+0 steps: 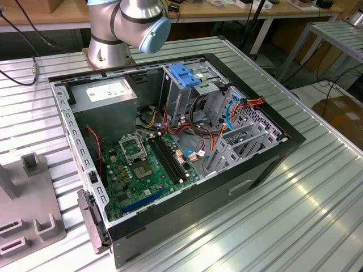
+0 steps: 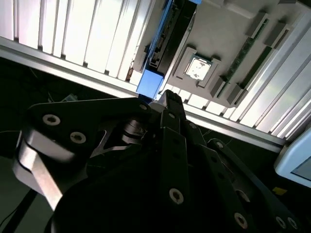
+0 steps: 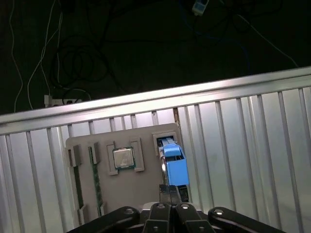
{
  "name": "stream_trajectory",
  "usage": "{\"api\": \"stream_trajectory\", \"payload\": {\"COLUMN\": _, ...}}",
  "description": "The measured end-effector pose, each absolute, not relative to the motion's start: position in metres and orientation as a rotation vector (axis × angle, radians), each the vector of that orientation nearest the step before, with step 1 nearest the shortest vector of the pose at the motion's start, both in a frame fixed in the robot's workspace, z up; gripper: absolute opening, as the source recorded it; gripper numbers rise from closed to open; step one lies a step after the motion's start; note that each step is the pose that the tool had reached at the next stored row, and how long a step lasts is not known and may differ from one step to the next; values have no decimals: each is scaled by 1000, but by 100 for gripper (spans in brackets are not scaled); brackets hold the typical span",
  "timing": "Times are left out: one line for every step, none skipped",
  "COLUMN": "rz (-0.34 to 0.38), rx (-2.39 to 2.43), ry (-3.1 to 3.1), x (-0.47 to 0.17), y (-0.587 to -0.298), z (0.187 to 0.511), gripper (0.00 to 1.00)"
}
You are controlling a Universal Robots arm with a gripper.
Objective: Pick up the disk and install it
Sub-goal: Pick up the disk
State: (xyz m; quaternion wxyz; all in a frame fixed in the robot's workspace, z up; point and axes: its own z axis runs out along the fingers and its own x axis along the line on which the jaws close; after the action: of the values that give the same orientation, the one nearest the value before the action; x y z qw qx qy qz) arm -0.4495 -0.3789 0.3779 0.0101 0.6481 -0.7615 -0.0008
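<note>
1. My pincer is narrow, jaws nearly together, and grips nothing that I can confirm. It sits lower middle of the first wrist view, just beside the disk.
2. The disk stands on edge in a slot of the grey holder, right of frame centre. Whether I touch it or not, I cannot tell.
3. Handling, my judgement: stiff metal body, rather heavy for its size, smooth faces, sensitive to shocks. Best hold is across the two flat faces near the free end. Its blue plastic prob. flexes, so no hard squeeze there.
4. Count: 1 disk, 1 holder, 1 square chip, 1 open PC case.
</note>
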Motion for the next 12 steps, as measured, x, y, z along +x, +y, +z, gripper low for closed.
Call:
{"api": "stream_trajectory", "payload": {"rz": -3, "rx": 2023, "ry": -2377, "x": -450, "y": -379, "z": 378, "gripper": 11}}
{"api": "stream_trajectory", "payload": {"rz": -3, "rx": 2023, "ry": -2377, "x": -450, "y": -379, "z": 378, "gripper": 11}}
{"api": "stream_trajectory", "payload": {"rz": -3, "rx": 2023, "ry": -2377, "x": -450, "y": -379, "z": 378, "gripper": 11}}
{"api": "stream_trajectory", "payload": {"rz": -3, "rx": 2023, "ry": -2377, "x": -450, "y": -379, "z": 378, "gripper": 11}}
{"api": "stream_trajectory", "payload": {"rz": -3, "rx": 2023, "ry": -2377, "x": -450, "y": -379, "z": 378, "gripper": 11}}
{"api": "stream_trajectory", "payload": {"rz": -3, "rx": 2023, "ry": -2377, "x": -450, "y": -379, "z": 378, "gripper": 11}}
{"api": "stream_trajectory", "payload": {"rz": -3, "rx": 2023, "ry": -2377, "x": -450, "y": -379, "z": 378, "gripper": 11}}
{"api": "stream_trajectory", "payload": {"rz": -3, "rx": 2023, "ry": -2377, "x": -450, "y": -379, "z": 378, "gripper": 11}}
{"api": "stream_trajectory", "payload": {"rz": -3, "rx": 2023, "ry": -2377, "x": -450, "y": -379, "z": 378, "gripper": 11}}
{"api": "stream_trajectory", "payload": {"rz": -3, "rx": 2023, "ry": -2377, "x": -450, "y": -379, "z": 378, "gripper": 11}}
{"api": "stream_trajectory", "payload": {"rz": -3, "rx": 2023, "ry": -2377, "x": -450, "y": -379, "z": 378, "gripper": 11}}
{"api": "stream_trajectory", "payload": {"rz": -3, "rx": 2023, "ry": -2377, "x": -450, "y": -379, "z": 378, "gripper": 11}}
